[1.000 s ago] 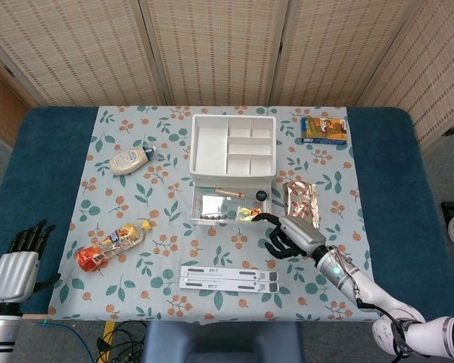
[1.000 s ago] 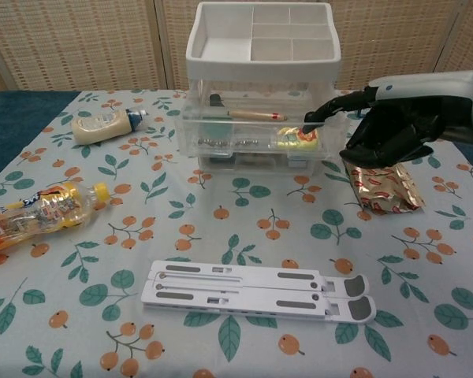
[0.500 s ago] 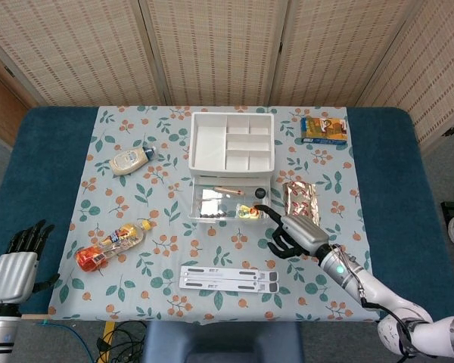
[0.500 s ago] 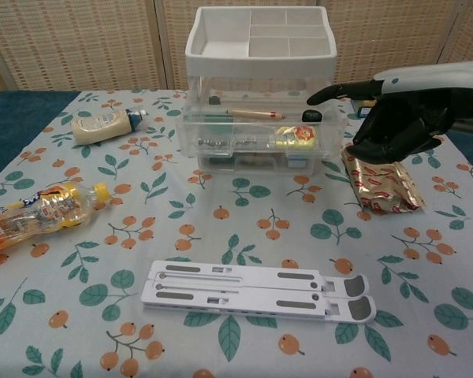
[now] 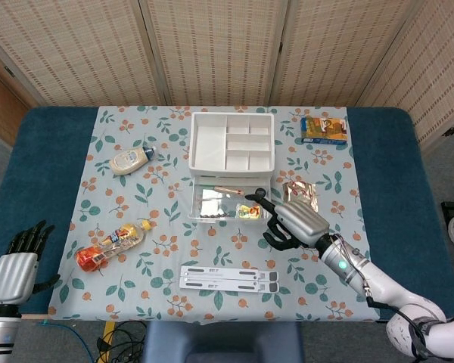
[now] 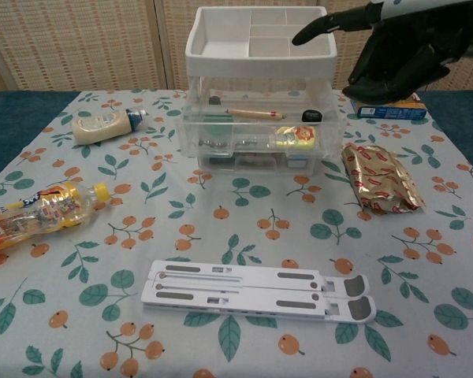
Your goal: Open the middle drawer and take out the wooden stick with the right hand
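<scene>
Nearest me, the left hand (image 5: 15,268) rests idle at the bench (image 5: 53,151) corner, fingers straight and apart, holding nothing. Further in, the right hand (image 6: 394,43) hangs raised above the drawer unit (image 6: 260,87), one finger pointing out, the rest curled, nothing in it. Behind it, the wooden stick (image 6: 256,114) lies flat in the pulled-out middle drawer (image 6: 256,142). It looks light, stiff and thin; I'd pinch it near the middle, since it could roll away.

White organiser (image 6: 260,47) — floral tablecloth (image 6: 244,244) — blue table (image 5: 45,174)
</scene>
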{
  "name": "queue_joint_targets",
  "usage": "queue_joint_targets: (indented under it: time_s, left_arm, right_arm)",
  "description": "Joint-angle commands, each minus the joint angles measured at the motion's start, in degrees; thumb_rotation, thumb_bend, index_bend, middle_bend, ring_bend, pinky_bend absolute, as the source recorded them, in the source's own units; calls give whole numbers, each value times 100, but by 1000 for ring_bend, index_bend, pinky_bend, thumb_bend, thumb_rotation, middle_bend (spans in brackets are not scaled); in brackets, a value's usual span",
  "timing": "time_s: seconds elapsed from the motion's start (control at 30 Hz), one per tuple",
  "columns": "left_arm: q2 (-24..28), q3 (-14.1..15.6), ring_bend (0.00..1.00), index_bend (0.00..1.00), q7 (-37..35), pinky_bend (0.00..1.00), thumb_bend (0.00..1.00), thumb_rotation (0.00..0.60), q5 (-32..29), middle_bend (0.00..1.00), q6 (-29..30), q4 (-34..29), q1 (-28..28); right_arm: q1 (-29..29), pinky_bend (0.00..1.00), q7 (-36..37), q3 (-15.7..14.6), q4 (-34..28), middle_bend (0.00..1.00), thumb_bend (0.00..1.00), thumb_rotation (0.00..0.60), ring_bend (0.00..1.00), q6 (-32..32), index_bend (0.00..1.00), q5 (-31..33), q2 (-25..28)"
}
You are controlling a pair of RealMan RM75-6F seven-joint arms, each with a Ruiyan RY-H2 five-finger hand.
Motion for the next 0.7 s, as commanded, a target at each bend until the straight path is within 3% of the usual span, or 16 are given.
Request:
queue_joint_targets:
  time_s: [0.03,0.37,0.7]
  left_arm:
    - [-1,4,100,98,-14,106,136,600,7,67,9,5,7]
    - [39,9,100,98,-89,106,136,600,8,67,78,22,66]
    - [66,13,100,98,-143,106,136,600,39,67,101,27,88]
  right_arm:
    - [470,989,-618,172,150,849,505,600,891,-62,158,691,-30]
    - [1948,1000,-2336,-137,768,882,508,600,937,-38,183,3074,-721]
    - [2894,1000,-3245,-592,1151,939,612,600,997,102,185,4414,-1280]
